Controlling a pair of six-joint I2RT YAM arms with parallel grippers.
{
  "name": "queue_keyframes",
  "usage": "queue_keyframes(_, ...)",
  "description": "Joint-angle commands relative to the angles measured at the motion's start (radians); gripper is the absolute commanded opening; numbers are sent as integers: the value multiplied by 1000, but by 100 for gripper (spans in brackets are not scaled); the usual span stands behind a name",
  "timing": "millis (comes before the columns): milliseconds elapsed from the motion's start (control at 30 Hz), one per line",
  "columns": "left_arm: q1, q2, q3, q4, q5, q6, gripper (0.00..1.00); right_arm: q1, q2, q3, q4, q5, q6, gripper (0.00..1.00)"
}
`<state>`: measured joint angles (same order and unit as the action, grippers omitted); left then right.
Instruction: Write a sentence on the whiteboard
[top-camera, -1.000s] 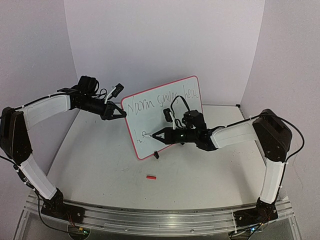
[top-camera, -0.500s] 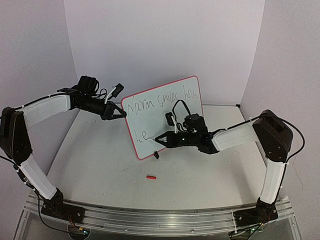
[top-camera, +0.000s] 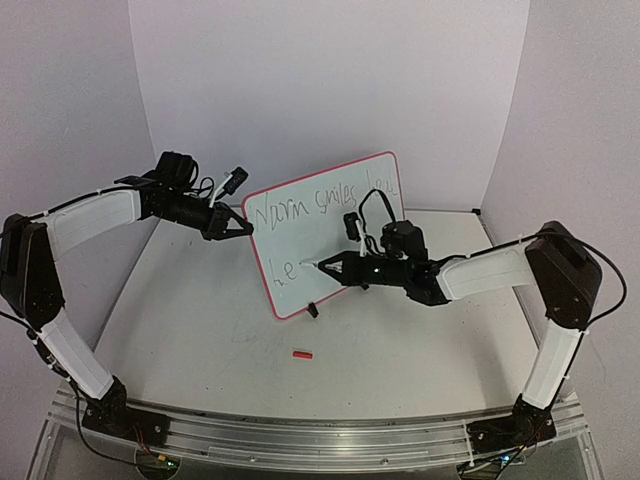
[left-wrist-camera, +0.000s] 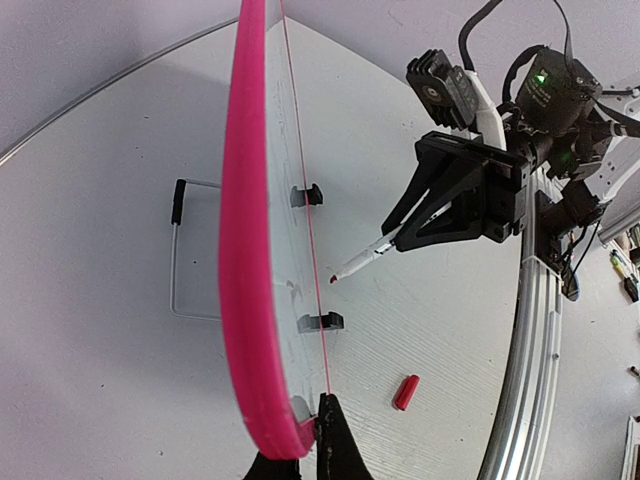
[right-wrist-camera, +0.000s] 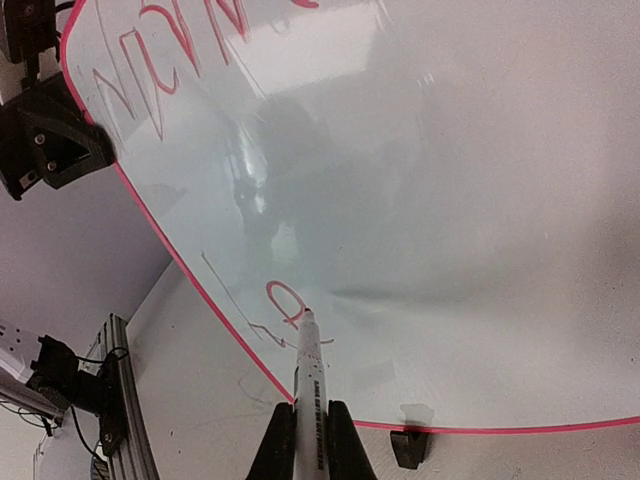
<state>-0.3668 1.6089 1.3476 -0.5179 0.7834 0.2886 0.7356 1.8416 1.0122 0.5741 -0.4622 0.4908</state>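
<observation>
Gripping the whiteboard (top-camera: 300, 240) at its left edge, the left gripper (top-camera: 240, 226) is clenched on the pink rim. The board stands tilted on the table (top-camera: 190, 330), straight ahead of those fingers. The right gripper (top-camera: 335, 266) is clamped on a marker (right-wrist-camera: 308, 370) that juts forward past its fingertips, with the tip seemingly touching the board's lower left face. The sentence (top-camera: 325, 203): the top line runs above the right claw; the second-line start sits just beyond the tip. A red cap (top-camera: 302, 354) lies below the right claw, well apart.
</observation>
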Motion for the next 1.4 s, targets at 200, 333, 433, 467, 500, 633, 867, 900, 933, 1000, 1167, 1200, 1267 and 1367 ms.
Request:
queue_keyframes(200,-12,-8,-13,-41,-79,84,0,-27,38,47,47,-33,32,0)
queue_keyframes(333,-12,-8,-13,-41,-79,84,0,-33,58,70,47,-38,34,0)
queue_keyframes(433,-12,-7,-13,-41,-80,86,0,-34,65,84,47,-38,28,0)
queue_keyframes(467,-12,-7,-13,-41,-80,86,0,-35,67,89,47,-40,26,0)
queue_keyframes(500,-12,-6,-13,-41,-79,86,0,-36,69,94,47,-41,24,0)
queue_keyframes(633,-12,-6,-13,-41,-80,86,0,-36,76,111,45,-58,18,0)
queue_keyframes(867,-12,-3,-13,-41,-79,86,0,-35,88,59,35,-73,19,0)
queue_keyframes(900,-12,-2,-13,-41,-79,86,0,-36,88,50,35,-75,20,0)
queue_keyframes(933,-13,-1,-13,-41,-79,87,0,-35,88,40,35,-78,21,0)
queue_keyframes(1000,-12,1,-12,-40,-78,85,0,-34,91,27,33,-80,22,0)
queue_keyframes(1167,-13,3,-13,-41,-78,84,0,-35,89,6,29,-58,20,0)
queue_keyframes(1200,-13,4,-13,-41,-78,85,0,-34,85,3,29,-40,19,0)
queue_keyframes(1267,-14,4,-12,-41,-78,84,0,-35,75,2,29,-16,18,0)
queue_keyframes(1367,-14,4,-13,-41,-78,84,0,-36,56,13,29,12,13,0)
